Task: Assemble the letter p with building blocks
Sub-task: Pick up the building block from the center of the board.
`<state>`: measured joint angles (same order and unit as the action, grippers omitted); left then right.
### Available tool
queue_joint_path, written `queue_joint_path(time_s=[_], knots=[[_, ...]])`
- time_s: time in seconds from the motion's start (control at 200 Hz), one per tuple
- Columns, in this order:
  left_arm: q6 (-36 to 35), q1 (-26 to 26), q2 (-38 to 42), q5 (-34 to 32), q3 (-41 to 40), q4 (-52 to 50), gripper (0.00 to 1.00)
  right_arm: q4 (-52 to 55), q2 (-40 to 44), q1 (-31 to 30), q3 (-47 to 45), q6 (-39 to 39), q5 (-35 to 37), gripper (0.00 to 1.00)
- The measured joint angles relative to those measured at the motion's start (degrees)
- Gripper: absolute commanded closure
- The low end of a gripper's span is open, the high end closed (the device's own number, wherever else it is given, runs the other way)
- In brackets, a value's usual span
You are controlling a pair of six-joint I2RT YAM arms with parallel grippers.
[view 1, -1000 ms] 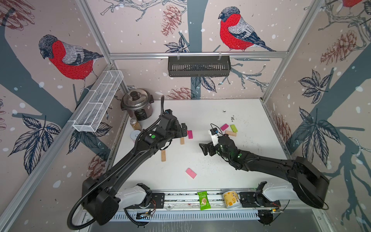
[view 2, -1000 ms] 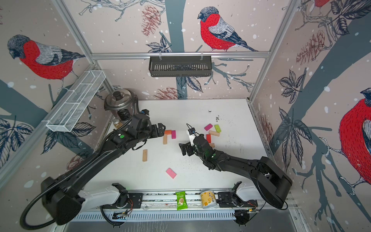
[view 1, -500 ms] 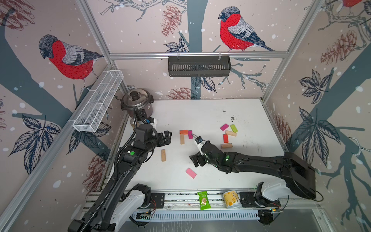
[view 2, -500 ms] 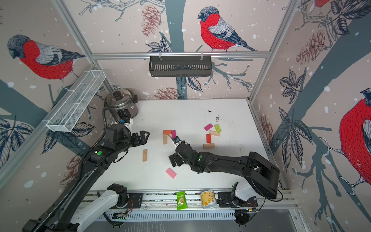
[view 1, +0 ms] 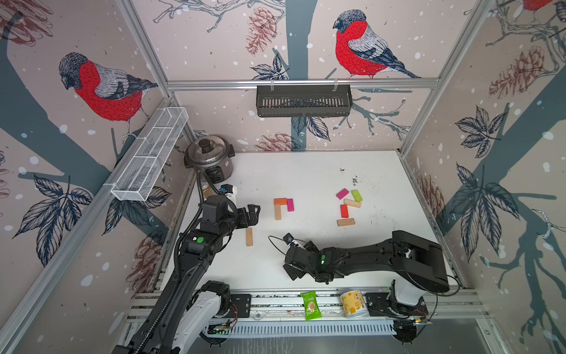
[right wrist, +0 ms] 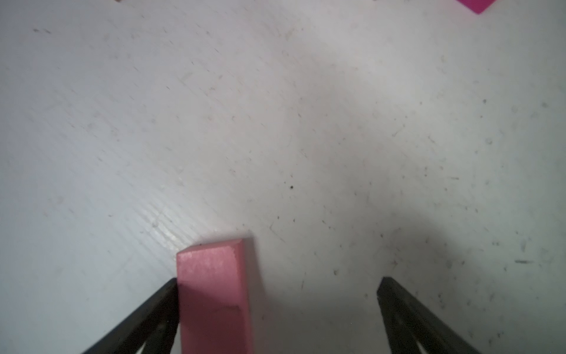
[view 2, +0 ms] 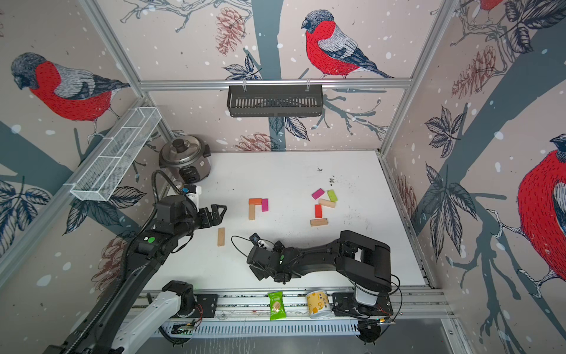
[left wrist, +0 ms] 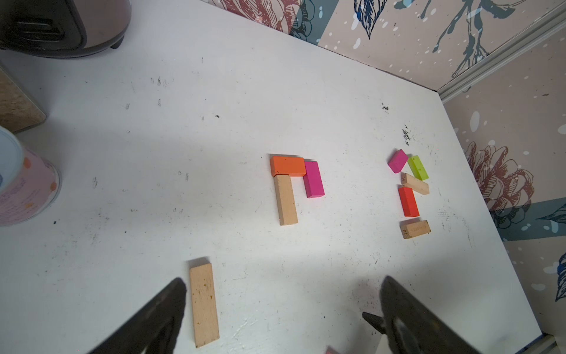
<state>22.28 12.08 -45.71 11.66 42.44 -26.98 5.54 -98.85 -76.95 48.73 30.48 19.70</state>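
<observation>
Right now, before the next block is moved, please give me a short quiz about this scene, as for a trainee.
1. True or false: the right hand is shut on the light pink block.
2. Which blocks touch the orange block? A) a wood bar and a magenta block B) a blue block and a yellow block C) none
3. Fill in: the loose wood bar lies nearest the ... hand.
Key: 1 false, its jaws stand open, with the block lying between them; 2 A; 3 the left hand.
</observation>
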Motion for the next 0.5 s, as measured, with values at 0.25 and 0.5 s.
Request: queue_joint_path(time_s=[0.25,0.5], knots=[[0.0,-0.11,0.42,0.09,-0.15,0.98,0.03,-0.92,0.76,-0.92,-1.64,2.58,1.18,0.0],[0.02,-0.24,0.55,0.07,-0.46,0.98,0.03,2.19,5.99,2.71,-5.68,2.93,-1.09,0.0]])
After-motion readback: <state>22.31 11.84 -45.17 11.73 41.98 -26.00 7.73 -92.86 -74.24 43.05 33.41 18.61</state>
